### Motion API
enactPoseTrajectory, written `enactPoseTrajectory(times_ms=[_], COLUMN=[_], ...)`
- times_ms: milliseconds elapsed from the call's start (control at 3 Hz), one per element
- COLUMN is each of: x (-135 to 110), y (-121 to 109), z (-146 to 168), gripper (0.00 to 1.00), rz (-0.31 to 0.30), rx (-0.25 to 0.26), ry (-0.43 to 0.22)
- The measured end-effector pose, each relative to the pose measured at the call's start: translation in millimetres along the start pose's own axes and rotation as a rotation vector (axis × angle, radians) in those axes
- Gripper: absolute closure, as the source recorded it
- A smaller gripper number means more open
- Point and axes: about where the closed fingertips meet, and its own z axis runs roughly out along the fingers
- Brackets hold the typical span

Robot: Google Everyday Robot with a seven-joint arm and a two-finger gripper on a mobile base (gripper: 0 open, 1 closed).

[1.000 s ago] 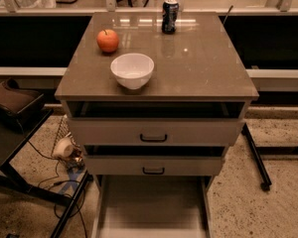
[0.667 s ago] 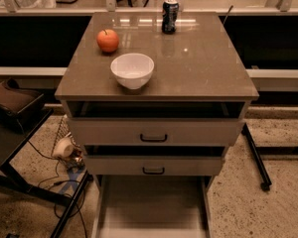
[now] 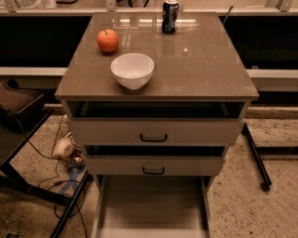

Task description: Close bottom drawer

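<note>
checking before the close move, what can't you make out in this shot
Claw: outside the camera view, so its place and state are unknown.
Pale grey bottom drawer: pulled far out; front panel and handle cut off by the lower edge.
Dark soda can at the back of the brown tabletop: label too small to read.

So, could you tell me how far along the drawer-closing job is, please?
Nothing looks done yet: the bottom drawer stands pulled far out, its grey inside showing. Nothing is in hand either, as the end effector is out of view. Left to do: push the drawer fully in.
</note>
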Motion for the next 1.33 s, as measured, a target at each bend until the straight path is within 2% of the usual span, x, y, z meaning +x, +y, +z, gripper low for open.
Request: enactPoseTrajectory(times_ms=[333,667,1000,1333], x=[-0.3,7.0,8.1,1.3], y=[2.1,0.9,-8.8,-22.3], z=[8.4,46.1,82.3,105.3], gripper=[1.0,1.0,1.0,1.0], rz=[0.004,-0.005,-0.022,-0.039], rx=[-0.011,-0.021,-0.017,-0.003], ry=[-0.007,-0.001,-0.023,-0.057])
